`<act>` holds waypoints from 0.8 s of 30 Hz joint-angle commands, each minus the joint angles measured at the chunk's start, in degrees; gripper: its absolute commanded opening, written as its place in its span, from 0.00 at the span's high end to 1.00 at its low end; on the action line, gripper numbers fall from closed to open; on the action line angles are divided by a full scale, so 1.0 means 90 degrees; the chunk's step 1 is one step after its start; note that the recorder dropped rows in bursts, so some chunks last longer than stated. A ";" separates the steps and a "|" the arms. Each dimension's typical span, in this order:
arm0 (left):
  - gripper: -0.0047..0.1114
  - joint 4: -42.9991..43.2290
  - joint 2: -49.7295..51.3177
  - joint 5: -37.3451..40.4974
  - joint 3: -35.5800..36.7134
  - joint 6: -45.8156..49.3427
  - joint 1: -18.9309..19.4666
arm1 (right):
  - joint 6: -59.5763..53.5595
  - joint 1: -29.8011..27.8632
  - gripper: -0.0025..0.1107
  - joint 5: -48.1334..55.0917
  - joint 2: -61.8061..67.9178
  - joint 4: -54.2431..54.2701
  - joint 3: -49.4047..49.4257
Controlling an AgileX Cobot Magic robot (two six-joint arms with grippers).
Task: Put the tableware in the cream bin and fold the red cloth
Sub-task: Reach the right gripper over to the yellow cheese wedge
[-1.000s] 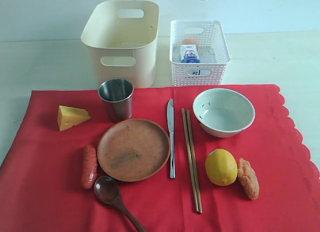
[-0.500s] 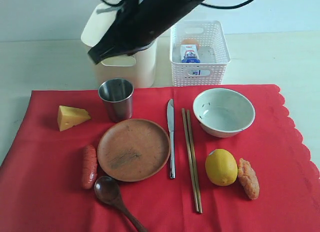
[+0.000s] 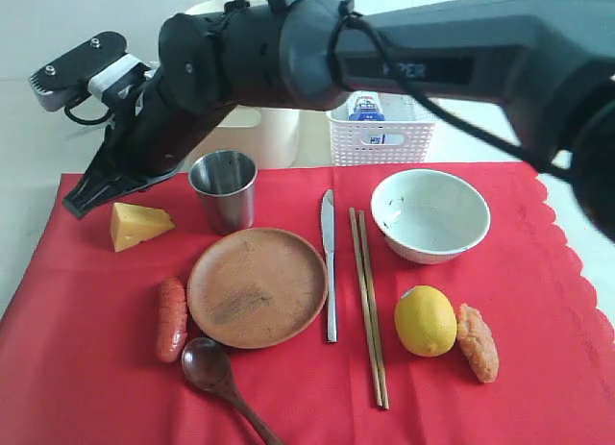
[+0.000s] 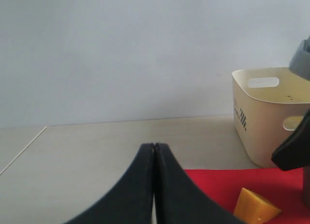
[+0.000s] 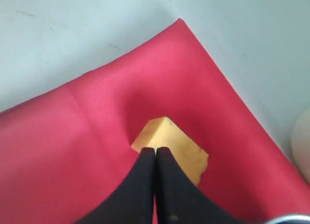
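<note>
The round wooden plate (image 3: 257,286) lies on the red cloth (image 3: 538,301), which is spread flat over the worktop (image 3: 29,147). In the exterior view the steel cup (image 3: 223,187) stands upright just behind the plate. The table knife (image 3: 329,267) lies just right of the plate, and the pair of chopsticks (image 3: 368,306) lies beyond the knife. The white bowl (image 3: 430,214) sits further right and back. The dark wooden spoon (image 3: 216,373) lies at the plate's near left edge, beside a sausage (image 3: 172,318). A lemon (image 3: 424,320) lies right of the chopsticks.

Behind the plate, off the cloth, the cream bin (image 3: 264,133) is mostly hidden by the right arm. A white lattice basket (image 3: 384,137) stands beside the bin.

The right tool (image 3: 79,201) reaches across to the plate's far left, its jaws pressed together and empty. It hangs over the cheese wedge (image 3: 137,224); it does not touch it. The left tool (image 4: 153,145) also has its jaws pressed together and holds nothing. It sits off the cloth's edge on the cheese wedge's side of the plate.
</note>
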 commanded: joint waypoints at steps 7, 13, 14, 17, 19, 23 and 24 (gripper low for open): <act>0.96 0.0010 -0.0041 0.0011 0.0000 -0.0021 0.0007 | 0.1036 0.0394 0.53 0.0143 0.0800 -0.1270 -0.0956; 0.96 0.0010 -0.0041 0.0011 0.0000 -0.0021 0.0007 | 0.1002 0.0420 0.28 0.0451 0.1128 -0.1606 -0.1380; 0.96 0.0010 -0.0041 0.0011 0.0000 -0.0021 0.0007 | 0.1002 0.0420 0.28 0.0557 0.1184 -0.1647 -0.1459; 0.96 0.0010 -0.0041 0.0011 0.0000 -0.0021 0.0007 | 0.0953 0.0420 0.29 0.0764 0.1395 -0.1753 -0.1638; 0.96 0.0010 -0.0041 0.0011 0.0000 -0.0021 0.0007 | 0.0953 0.0407 0.29 0.0906 0.1514 -0.1835 -0.1708; 0.96 0.0010 -0.0041 0.0011 0.0000 -0.0021 0.0007 | 0.0923 0.0407 0.29 0.0960 0.1710 -0.1833 -0.1835; 0.96 0.0010 -0.0041 0.0011 0.0000 -0.0021 0.0007 | 0.0836 0.0407 0.29 0.0947 0.1792 -0.1852 -0.1871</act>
